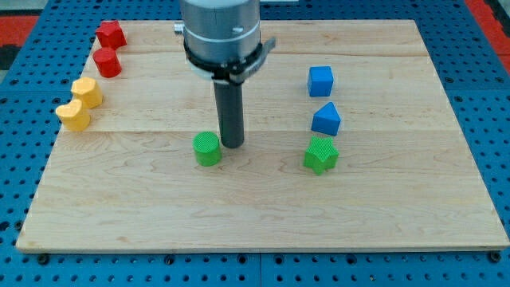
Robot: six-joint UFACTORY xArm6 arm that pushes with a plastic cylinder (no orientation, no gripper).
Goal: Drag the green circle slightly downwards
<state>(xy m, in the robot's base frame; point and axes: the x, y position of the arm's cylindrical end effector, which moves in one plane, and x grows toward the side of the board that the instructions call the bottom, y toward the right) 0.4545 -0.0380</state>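
Observation:
The green circle (207, 148) is a short green cylinder lying a little left of the board's middle. My tip (232, 144) is the lower end of the dark rod hanging from the grey arm at the view's top. It stands just to the right of the green circle, very close to its upper right edge; whether it touches cannot be told. A green star-shaped block (320, 155) lies further right at about the same height.
A blue triangular block (326, 119) and a blue cube (320, 80) lie above the green star. A red star-like block (110, 34) and a red cylinder (107, 62) sit at the upper left, with two yellow blocks (86, 92) (74, 115) below them. The wooden board (263, 223) lies on a blue pegboard.

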